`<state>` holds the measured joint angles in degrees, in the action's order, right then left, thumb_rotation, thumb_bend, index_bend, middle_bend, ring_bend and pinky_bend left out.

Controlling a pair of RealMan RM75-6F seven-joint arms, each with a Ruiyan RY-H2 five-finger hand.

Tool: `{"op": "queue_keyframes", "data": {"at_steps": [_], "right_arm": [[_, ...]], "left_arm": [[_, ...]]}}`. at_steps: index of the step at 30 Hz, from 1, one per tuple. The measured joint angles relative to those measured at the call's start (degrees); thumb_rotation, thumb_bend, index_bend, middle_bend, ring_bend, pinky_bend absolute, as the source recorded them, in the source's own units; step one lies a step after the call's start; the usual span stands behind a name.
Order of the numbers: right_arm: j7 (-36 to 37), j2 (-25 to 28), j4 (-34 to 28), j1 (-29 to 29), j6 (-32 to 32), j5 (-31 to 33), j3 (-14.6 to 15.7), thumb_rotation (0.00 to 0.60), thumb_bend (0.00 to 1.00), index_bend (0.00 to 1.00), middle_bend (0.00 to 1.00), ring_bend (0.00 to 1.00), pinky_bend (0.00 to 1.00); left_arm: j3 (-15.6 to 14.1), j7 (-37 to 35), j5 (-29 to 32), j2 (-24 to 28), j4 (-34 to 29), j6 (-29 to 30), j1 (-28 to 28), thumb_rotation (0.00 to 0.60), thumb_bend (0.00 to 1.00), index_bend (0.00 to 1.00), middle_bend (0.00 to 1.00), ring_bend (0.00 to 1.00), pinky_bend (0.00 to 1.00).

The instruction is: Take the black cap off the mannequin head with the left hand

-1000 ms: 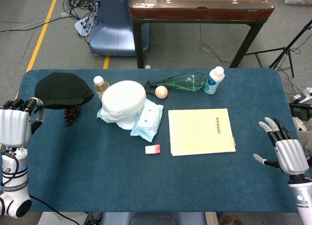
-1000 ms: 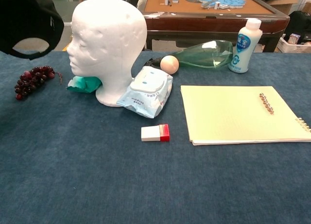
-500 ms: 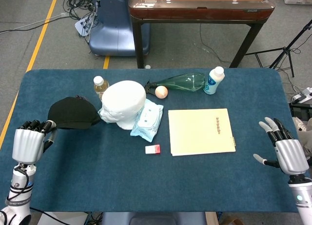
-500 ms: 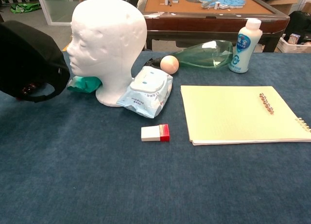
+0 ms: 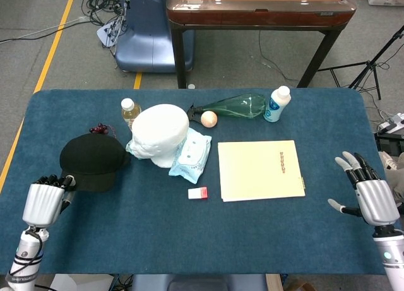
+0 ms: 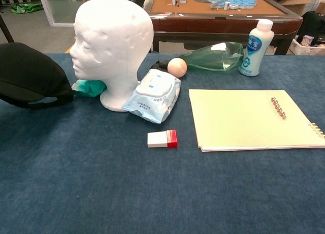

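The black cap (image 5: 93, 161) is held above the blue table (image 5: 126, 240), left of the bare white mannequin head (image 5: 161, 133). My left hand (image 5: 44, 201) is at the near left corner, fingers curled around the cap's near-left edge. In the chest view the cap (image 6: 28, 76) hangs in the air at the left edge beside the mannequin head (image 6: 111, 46), and the left hand is out of frame. My right hand (image 5: 369, 196) hovers at the table's right edge with fingers spread, holding nothing.
Dark grapes (image 5: 99, 128) and a small bottle (image 5: 129, 109) sit behind the cap. A wipes pack (image 5: 189, 153), a red-and-white box (image 5: 197, 192), a yellow notebook (image 5: 260, 170), an orange ball (image 5: 209, 118), a green glass bottle (image 5: 233, 105) and a white bottle (image 5: 276, 104) lie to the right.
The left hand carried the cap from above the far left of the table down toward the near left. The cap is still held above the table. The right hand has not moved.
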<state>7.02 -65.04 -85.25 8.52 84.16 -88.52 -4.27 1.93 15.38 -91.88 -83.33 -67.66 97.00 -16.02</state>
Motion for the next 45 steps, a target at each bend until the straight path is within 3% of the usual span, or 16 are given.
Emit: {"op": "queue_keyframes", "data": {"at_steps": [5, 10, 13, 21, 27, 30, 33, 37, 45], "right_arm": [[-0.3, 0.0, -0.1, 0.1, -0.2, 0.0, 0.0, 0.6, 0.0, 0.11, 0.09, 0.02, 0.19], [-0.5, -0.1, -0.1, 0.1, -0.3, 0.2, 0.0, 0.6, 0.0, 0.11, 0.09, 0.02, 0.19], [-0.7, -0.1, -0.1, 0.2, -0.4, 0.2, 0.0, 0.6, 0.0, 0.11, 0.09, 0.02, 0.19], [-0.5, -0.3, 0.5, 0.0, -0.3, 0.0, 0.3, 0.6, 0.0, 0.11, 0.09, 0.02, 0.19], [-0.9, -0.4, 0.4, 0.1, -0.6, 0.1, 0.3, 0.6, 0.0, 0.11, 0.09, 0.02, 0.19], [-1.0, -0.4, 0.4, 0.1, -0.5, 0.0, 0.4, 0.6, 0.0, 0.11, 0.09, 0.02, 0.19], [-1.2, -0.4, 0.3, 0.0, -0.3, 0.0, 0.3, 0.6, 0.0, 0.11, 0.09, 0.02, 0.19], [-2.1, -0.6, 0.1, 0.0, -0.6, 0.5, 0.2, 0.6, 0.0, 0.11, 0.09, 0.02, 0.19], [-4.4, -1.0, -0.5, 0.0, -1.0, 1.2, 0.2, 0.6, 0.0, 0.11, 0.09, 0.02, 0.19]], "left_arm": [[-1.7, 6.9, 3.7, 5.4, -13.1, -5.8, 1.1, 0.6, 0.4, 0.33, 0.59, 0.51, 0.72], [-3.2, 18.6, 8.6, 11.5, -26.3, -11.2, 2.2, 0.6, 0.13, 0.08, 0.47, 0.46, 0.7], [-3.8, 24.9, 11.4, 13.9, -31.1, -13.1, 2.8, 0.6, 0.06, 0.0, 0.4, 0.43, 0.67], [-4.8, 35.1, 17.8, 17.8, -40.9, -14.0, 4.7, 0.6, 0.0, 0.0, 0.35, 0.42, 0.66], [-4.9, 38.1, 19.2, 19.0, -43.3, -11.8, 6.0, 0.6, 0.0, 0.0, 0.35, 0.42, 0.66], [-4.7, 37.5, 17.1, 18.2, -41.9, -8.9, 6.9, 0.6, 0.0, 0.1, 0.38, 0.43, 0.66], [-4.3, 33.8, 15.4, 17.4, -40.2, -7.3, 7.6, 0.6, 0.12, 0.27, 0.42, 0.43, 0.66], [-3.6, 25.7, 13.2, 16.2, -36.4, -6.4, 8.3, 0.6, 0.3, 0.35, 0.45, 0.43, 0.66], [-1.2, 6.7, 11.3, 13.6, -24.9, -5.5, 9.5, 0.6, 0.34, 0.4, 0.49, 0.44, 0.66]]}}
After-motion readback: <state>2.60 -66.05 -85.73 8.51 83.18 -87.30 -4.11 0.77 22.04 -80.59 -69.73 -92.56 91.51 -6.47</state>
